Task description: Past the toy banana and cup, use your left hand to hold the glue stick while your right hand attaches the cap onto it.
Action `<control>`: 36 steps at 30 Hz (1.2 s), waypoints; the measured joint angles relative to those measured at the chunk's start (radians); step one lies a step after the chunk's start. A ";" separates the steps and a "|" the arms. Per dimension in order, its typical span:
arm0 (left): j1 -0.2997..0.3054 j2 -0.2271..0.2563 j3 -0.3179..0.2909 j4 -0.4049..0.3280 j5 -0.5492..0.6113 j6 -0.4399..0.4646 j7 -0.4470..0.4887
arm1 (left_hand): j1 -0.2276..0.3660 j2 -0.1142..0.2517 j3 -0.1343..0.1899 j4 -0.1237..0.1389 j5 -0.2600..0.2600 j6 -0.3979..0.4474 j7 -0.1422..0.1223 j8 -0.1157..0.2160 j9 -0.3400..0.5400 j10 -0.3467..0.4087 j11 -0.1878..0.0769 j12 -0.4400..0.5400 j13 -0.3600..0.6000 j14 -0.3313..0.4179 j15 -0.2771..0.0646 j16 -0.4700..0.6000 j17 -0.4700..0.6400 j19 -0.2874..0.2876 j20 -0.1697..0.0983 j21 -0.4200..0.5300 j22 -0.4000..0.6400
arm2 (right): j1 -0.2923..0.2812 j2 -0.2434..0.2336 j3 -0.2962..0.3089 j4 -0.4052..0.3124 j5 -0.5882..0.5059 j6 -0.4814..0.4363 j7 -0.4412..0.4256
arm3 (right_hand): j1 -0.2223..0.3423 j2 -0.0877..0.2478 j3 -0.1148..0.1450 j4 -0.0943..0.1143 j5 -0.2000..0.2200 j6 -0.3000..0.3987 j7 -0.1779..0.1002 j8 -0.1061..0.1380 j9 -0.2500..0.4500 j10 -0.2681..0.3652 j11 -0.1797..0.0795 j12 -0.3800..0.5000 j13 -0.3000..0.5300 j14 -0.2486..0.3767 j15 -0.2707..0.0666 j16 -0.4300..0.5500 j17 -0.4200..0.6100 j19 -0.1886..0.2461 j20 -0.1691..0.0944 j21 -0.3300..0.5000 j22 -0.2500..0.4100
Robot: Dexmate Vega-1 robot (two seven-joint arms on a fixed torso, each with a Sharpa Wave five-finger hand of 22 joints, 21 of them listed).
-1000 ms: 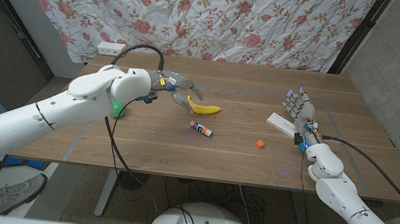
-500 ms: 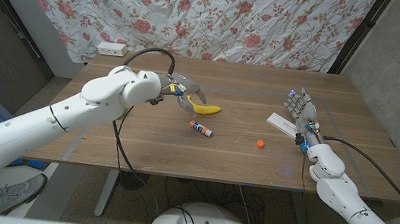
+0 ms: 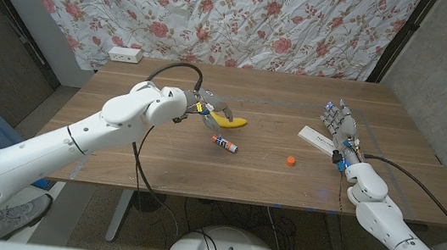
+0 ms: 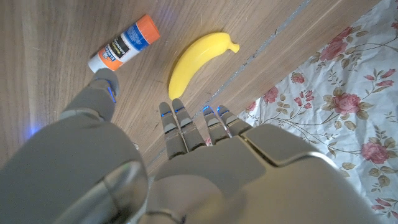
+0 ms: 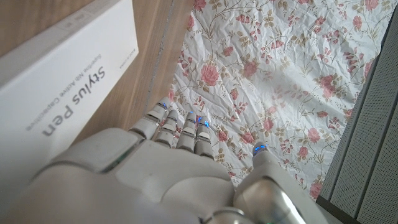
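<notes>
Two things worry me here. First, the left hand [image 3: 208, 109] sits a bit left of centre in the head view, fingers spread and holding nothing, hovering right over the stem end of the toy banana [image 3: 229, 121]. The glue stick [image 3: 224, 145] lies on its side on the bench [image 3: 159, 164] just below the banana, close to the middle of the frame. In the left wrist view the banana and the glue stick [image 4: 123, 44] are neighbours in the upper left, so a sloppy reach could knock the banana into the stick and send it rolling, since it's round and lying flat.

Second, the orange cap [image 3: 290, 160] is tiny, sitting alone right of centre, well apart from the stick. The right hand [image 3: 338, 124] is up on the right side, fingers extended and empty, next to a white stylus pen box [image 3: 317, 140]. I'd guess those big fingers could flick the cap away instead of pinching it, or bump the box going in.

Can't spot the cup from here.
</notes>
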 measured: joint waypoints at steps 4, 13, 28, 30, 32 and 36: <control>0.012 -0.010 0.006 0.001 0.032 0.004 -0.001 | 0.004 -0.004 0.000 0.000 0.000 0.000 0.000 0.000 0.000 0.000 0.000 0.000 0.000 0.000 0.000 0.000 0.000 0.000 0.000 0.000 0.000 | -0.003 -0.001 0.001 -0.003 0.001 -0.003 -0.002 | 0.000 0.000 0.001 -0.001 0.000 0.000 0.000 0.000 0.000 0.000 0.000 0.000 0.000 -0.004 -0.004 0.000 0.000 0.000 0.000 0.000 0.000; 0.046 -0.030 0.012 0.006 0.084 0.026 0.009 | 0.022 0.004 -0.013 -0.001 0.000 0.014 0.002 0.000 0.000 0.016 0.002 0.000 0.000 0.007 0.000 0.000 0.000 0.000 0.000 0.000 0.000 | -0.005 -0.003 0.002 -0.009 0.003 -0.015 -0.004 | 0.000 0.000 0.001 -0.001 0.000 0.000 0.000 0.000 0.000 -0.007 0.007 0.000 0.000 -0.004 -0.004 0.000 0.000 -0.004 -0.004 0.000 0.000; 0.079 -0.057 0.025 0.033 0.140 0.046 0.042 | 0.043 0.024 -0.020 0.003 0.000 0.020 -0.002 0.000 0.000 0.048 -0.001 0.000 0.000 0.034 -0.005 0.007 -0.002 0.007 0.000 0.000 0.000 | 0.008 0.000 -0.001 0.001 0.006 -0.025 -0.001 | 0.000 0.000 0.005 -0.005 0.000 -0.002 0.009 0.000 0.000 -0.007 0.007 0.000 0.000 -0.009 -0.009 0.001 -0.005 -0.003 -0.004 0.000 0.000; 0.081 -0.059 0.027 0.037 0.147 0.047 0.047 | 0.045 0.026 -0.026 0.004 0.000 0.024 -0.006 0.000 0.000 0.053 0.004 0.000 0.000 0.034 -0.005 0.007 -0.002 0.008 0.000 0.000 0.000 | 0.011 0.001 -0.002 0.004 0.006 -0.025 0.000 | 0.008 0.008 0.005 -0.005 0.000 -0.002 0.009 0.000 0.000 -0.007 0.007 0.000 0.000 -0.009 -0.009 0.004 -0.005 -0.003 -0.004 0.000 0.000; 0.083 -0.063 0.029 0.042 0.151 0.048 0.051 | 0.049 0.022 -0.026 0.004 0.000 0.025 -0.008 0.000 0.000 0.053 0.004 0.000 0.000 0.034 -0.005 0.007 -0.002 0.008 0.000 0.000 0.000 | 0.012 0.002 -0.003 0.006 0.006 -0.026 0.002 | 0.011 0.011 0.005 -0.005 0.000 -0.002 0.009 0.000 0.000 -0.007 0.007 0.000 0.000 -0.009 -0.009 0.004 -0.005 -0.003 -0.004 0.000 0.000; 0.087 -0.069 0.034 0.051 0.157 0.048 0.059 | 0.057 0.030 -0.026 0.004 0.000 0.032 -0.014 0.000 0.000 0.062 0.002 0.000 0.000 0.045 -0.005 0.007 -0.002 0.007 0.000 0.000 0.000 | 0.015 0.003 -0.004 0.009 0.007 -0.027 0.003 | 0.011 0.011 0.005 -0.005 -0.007 -0.002 0.009 0.000 0.000 -0.007 0.007 0.000 0.000 -0.006 -0.012 0.004 -0.005 -0.003 -0.004 0.000 0.000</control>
